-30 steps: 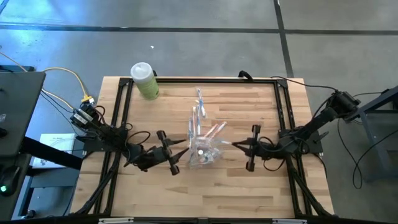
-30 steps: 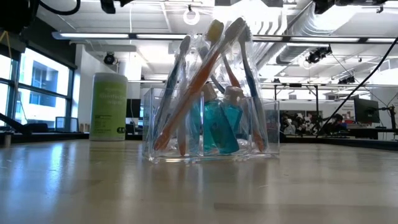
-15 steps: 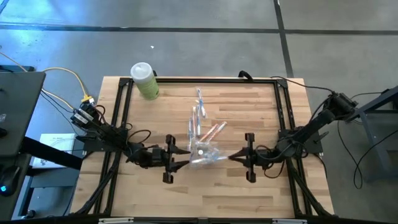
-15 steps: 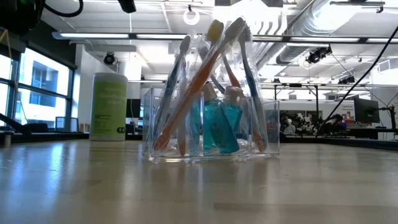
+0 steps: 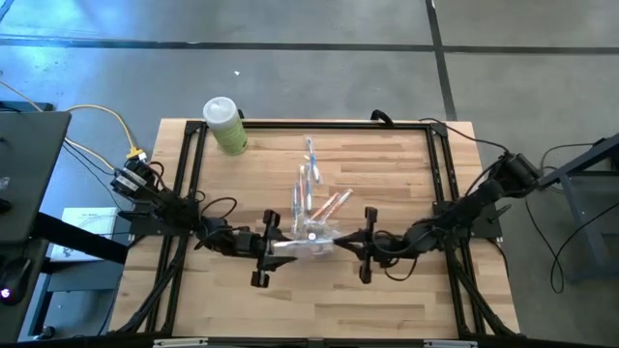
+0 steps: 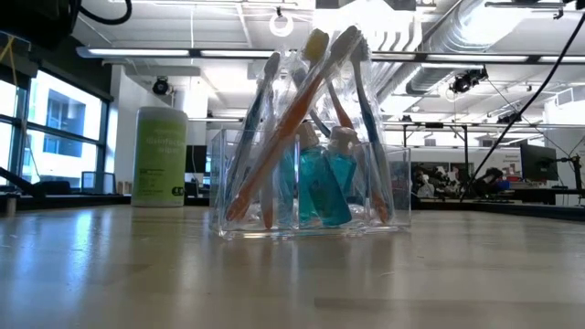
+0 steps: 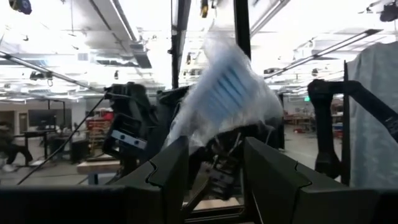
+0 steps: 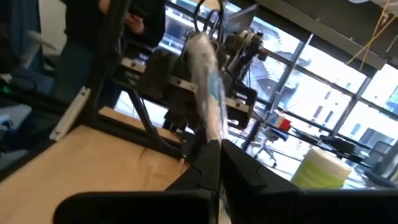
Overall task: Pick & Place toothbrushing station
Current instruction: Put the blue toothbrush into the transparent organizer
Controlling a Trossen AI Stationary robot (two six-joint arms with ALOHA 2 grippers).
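Small see-through plastic holder (image 5: 311, 240) w/ thin clear-white toothbrushes, teal + orange parts (image 6: 306, 110), sits mid-table, upright in low view. Brushes lean, tips up.

Left gripper (image 5: 274, 248) high above holder's left side, fingers (image 7: 168, 168) part open, wrapped toothbrush's end right ahead in gap; can't tell if gripped.

Right gripper (image 5: 358, 249) high above holder's right side, fingers pressed together, holding a wrapped toothbrush by its end.

Both well above holder; wrapped toothbrush's end lies between left fingers.

Light-green bottle, white cap (image 5: 224, 125) far corner, well apart.
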